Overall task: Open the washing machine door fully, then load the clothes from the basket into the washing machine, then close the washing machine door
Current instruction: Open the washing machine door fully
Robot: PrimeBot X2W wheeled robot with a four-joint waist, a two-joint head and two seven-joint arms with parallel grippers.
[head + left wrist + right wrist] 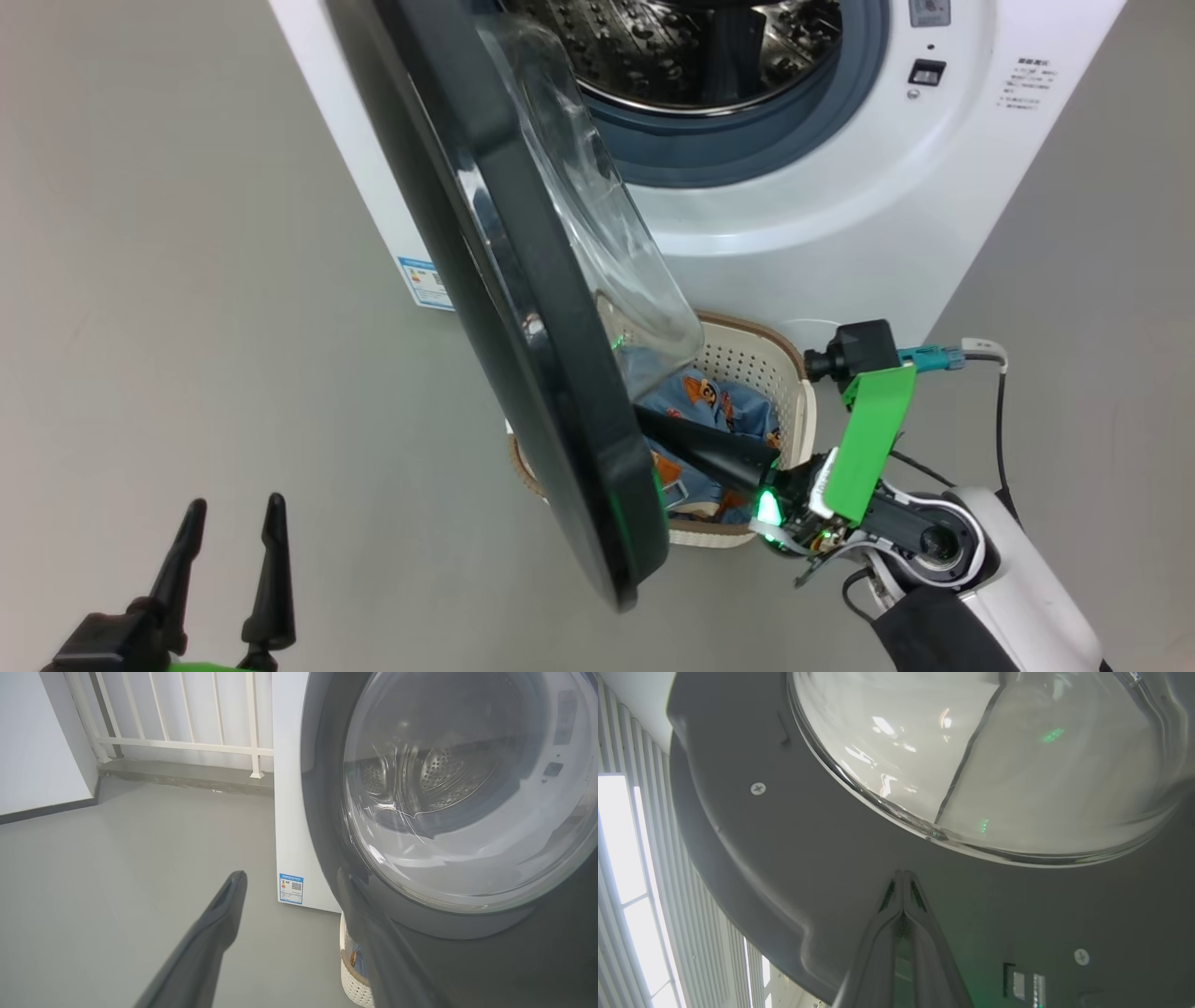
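The washing machine (840, 187) stands with its steel drum (691, 47) exposed. The washing machine door (523, 308) is swung partway out, black rim edge-on, glass bowl (597, 233) facing the machine. Behind it on the floor sits the cream basket (756, 364) holding blue printed clothes (709, 401). My right gripper (644, 415) is shut and empty over the basket. Its tips (903, 875) rest against the door's inner face (784, 858), just below the glass (994, 756). My left gripper (233, 513) hangs open at lower left, outside the door (327, 788), touching nothing.
Grey floor spreads left of the machine. A blue label sticker (291, 888) sits low on the machine's side. A white railing (187, 718) and a wall lie beyond. A cable (999, 411) trails by my right wrist. The basket's corner (355, 984) peeks under the door.
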